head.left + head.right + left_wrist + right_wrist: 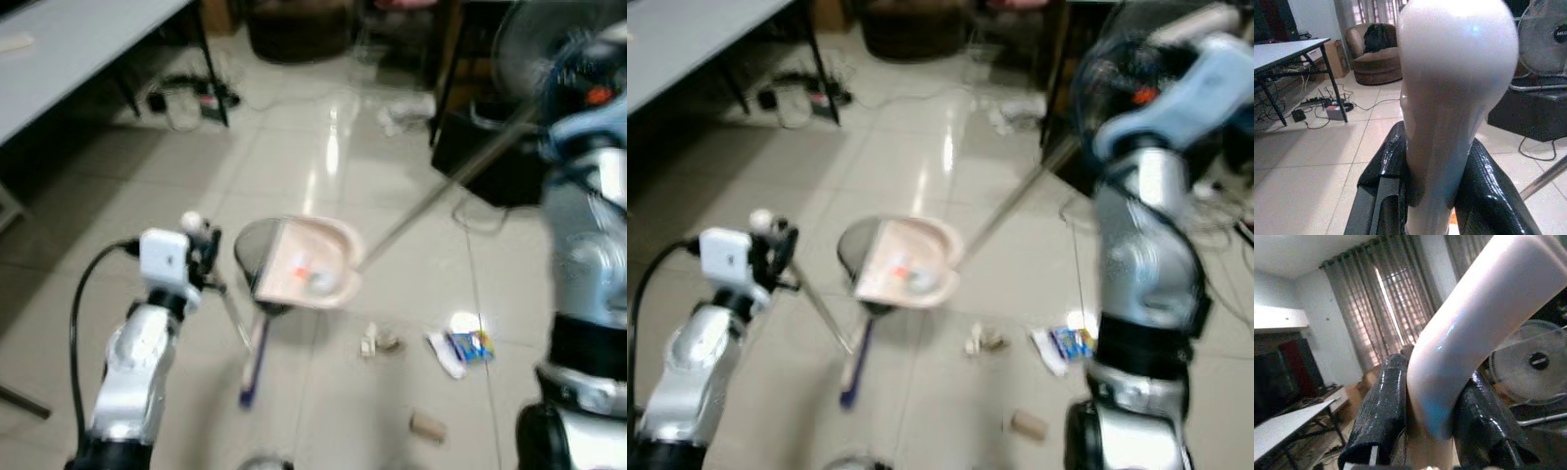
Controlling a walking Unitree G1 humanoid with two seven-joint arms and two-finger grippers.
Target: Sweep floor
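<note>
My left gripper (pixel 203 247) is at the lower left, shut on the rounded white top of a thin broom handle (pixel 1449 88). The stick slants down to a purple broom head (pixel 252 370) on the tiles. A pink dustpan (pixel 312 264) is held over a black wastebasket at the centre with a few scraps in it. Its long metal pole (pixel 441 191) rises to the upper right. My right gripper (pixel 1432 396) is shut on the pole's curved pink grip (pixel 1474 313). On the tiles to the dustpan's right lie small scraps (pixel 378 343), a white and blue wrapper (pixel 460 349) and a cardboard roll (pixel 428 425).
A grey table (pixel 69 49) stands at the upper left with cables and a power strip (pixel 196 98) under it. A fan (pixel 549 49) and a black box (pixel 490 157) stand at the upper right. A brown armchair (pixel 1374 56) is at the back.
</note>
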